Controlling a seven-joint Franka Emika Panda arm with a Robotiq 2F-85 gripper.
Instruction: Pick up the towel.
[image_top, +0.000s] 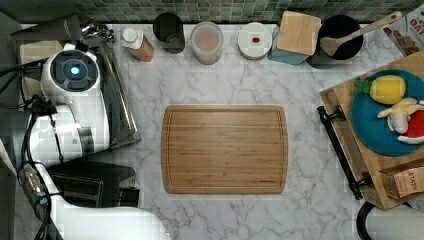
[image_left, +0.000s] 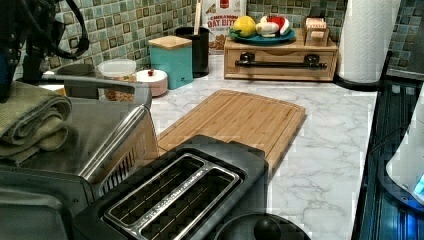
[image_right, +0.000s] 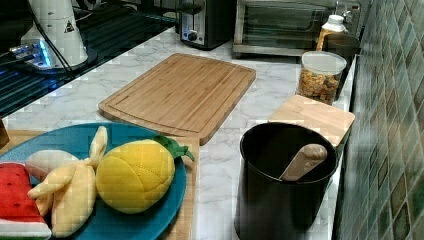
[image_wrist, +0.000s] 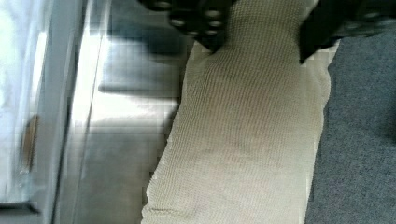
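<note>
Beige towel (image_wrist: 247, 135) is lying along the shiny metal oven top (image_wrist: 126, 140), with the gripper (image_wrist: 261, 32) straddling it, fingers spread on either side.

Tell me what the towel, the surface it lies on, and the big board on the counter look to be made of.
The towel: soft woven cloth, beige, with a fine waffle-like texture; matte.
The surface under it: apparently brushed metal, silvery with streaky reflections, likely the toaster oven's top.
The cutting board: wood, perhaps bamboo, with visible strips of grain and a satin finish.
</note>
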